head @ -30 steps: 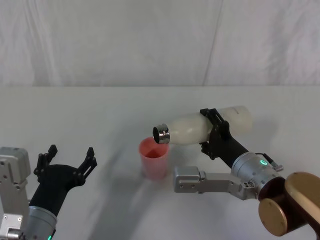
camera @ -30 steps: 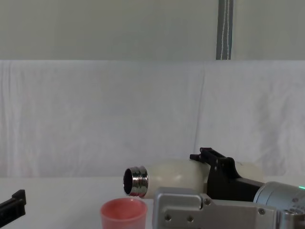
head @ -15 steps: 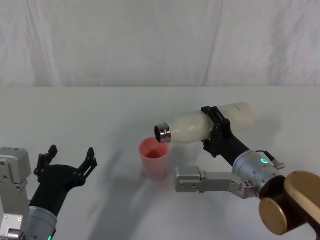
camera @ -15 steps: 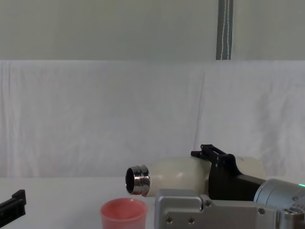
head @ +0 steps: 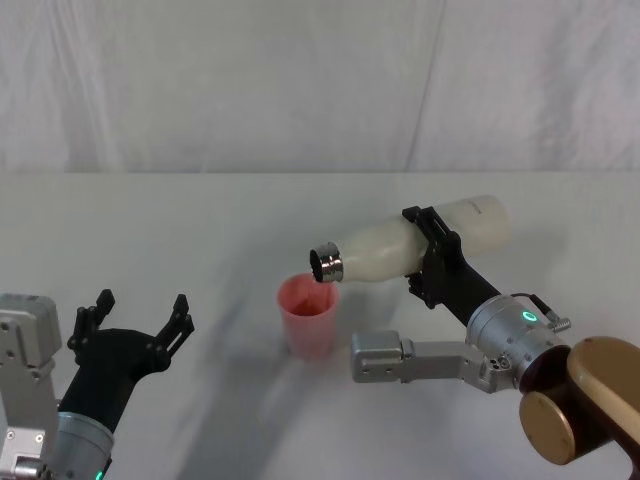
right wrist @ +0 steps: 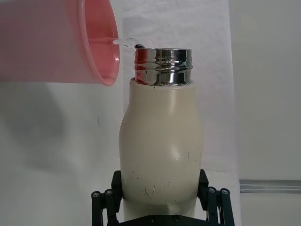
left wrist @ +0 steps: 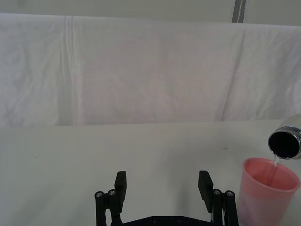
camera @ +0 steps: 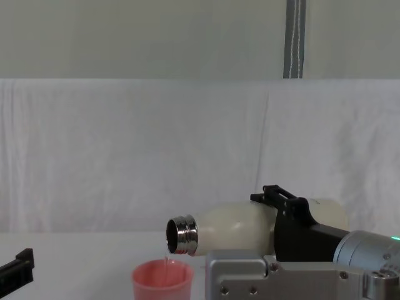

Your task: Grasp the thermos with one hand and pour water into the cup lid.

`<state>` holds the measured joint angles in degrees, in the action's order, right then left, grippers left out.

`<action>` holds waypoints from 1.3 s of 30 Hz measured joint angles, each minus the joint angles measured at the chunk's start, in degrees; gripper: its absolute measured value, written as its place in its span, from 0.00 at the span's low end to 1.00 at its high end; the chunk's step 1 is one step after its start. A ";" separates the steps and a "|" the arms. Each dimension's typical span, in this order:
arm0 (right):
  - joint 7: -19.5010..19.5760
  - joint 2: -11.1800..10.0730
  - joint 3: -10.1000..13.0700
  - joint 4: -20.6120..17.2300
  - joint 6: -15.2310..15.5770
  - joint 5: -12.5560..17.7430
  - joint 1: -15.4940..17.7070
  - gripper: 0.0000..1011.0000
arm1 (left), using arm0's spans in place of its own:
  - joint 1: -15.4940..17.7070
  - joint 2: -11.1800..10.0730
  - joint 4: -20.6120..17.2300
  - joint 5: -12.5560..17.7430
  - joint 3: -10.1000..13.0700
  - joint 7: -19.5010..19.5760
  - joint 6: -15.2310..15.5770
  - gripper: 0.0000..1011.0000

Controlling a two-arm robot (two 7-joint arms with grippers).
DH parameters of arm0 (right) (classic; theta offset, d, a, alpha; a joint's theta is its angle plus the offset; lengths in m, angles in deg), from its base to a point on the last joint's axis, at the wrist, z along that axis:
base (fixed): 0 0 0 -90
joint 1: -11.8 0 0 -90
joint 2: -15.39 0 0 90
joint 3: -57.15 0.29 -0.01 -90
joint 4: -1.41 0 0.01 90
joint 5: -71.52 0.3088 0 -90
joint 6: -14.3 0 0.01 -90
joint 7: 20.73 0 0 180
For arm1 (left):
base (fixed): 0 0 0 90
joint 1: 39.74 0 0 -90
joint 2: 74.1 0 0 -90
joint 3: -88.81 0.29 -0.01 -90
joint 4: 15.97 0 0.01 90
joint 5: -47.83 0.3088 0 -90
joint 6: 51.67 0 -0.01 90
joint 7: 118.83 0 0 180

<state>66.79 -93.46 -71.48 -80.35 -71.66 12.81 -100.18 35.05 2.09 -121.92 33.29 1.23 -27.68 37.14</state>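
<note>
Right pincer [head: 432, 262] is clamped around the thermos [head: 405, 250], gripping its body about midway, black fingers [right wrist: 107, 201] on both sides of the cream shell. Thermos is held in the air, tipped almost flat, base up to the right, steel neck [head: 325, 265] lower to the left, mouth just above the near-right part of the cup lid's rim. Thin stream of water [camera: 166, 259] runs from the mouth into the cup lid [head: 308, 316]; right wrist view shows it curling off the steel lip [right wrist: 128, 42] into the pink opening. Cup lid stands upright on the white tabletop [head: 200, 230], about centre, directly under the thermos neck, not touching it. From the chest view the neck [camera: 180, 235] hangs just over the pink rim [camera: 162, 273].

Left pincer [head: 130, 328] sits low at the near left, well apart from the cup lid, fingers [left wrist: 120, 181] spread and holding nothing. Left wrist view has the cup lid [left wrist: 268, 190] off to one side with the dark thermos mouth [left wrist: 284, 142] above it.

White cloth backdrop [head: 300, 80] hangs behind the tabletop.
</note>
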 joint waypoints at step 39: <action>0.35 -0.57 -0.31 -0.68 -0.08 -0.81 -0.91 0.94 | 0.00 0.00 0.00 0.00 0.00 0.00 0.00 0.99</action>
<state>67.14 -94.04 -71.79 -81.03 -71.74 12.01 -101.09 35.05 2.09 -121.92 33.29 1.23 -27.69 37.14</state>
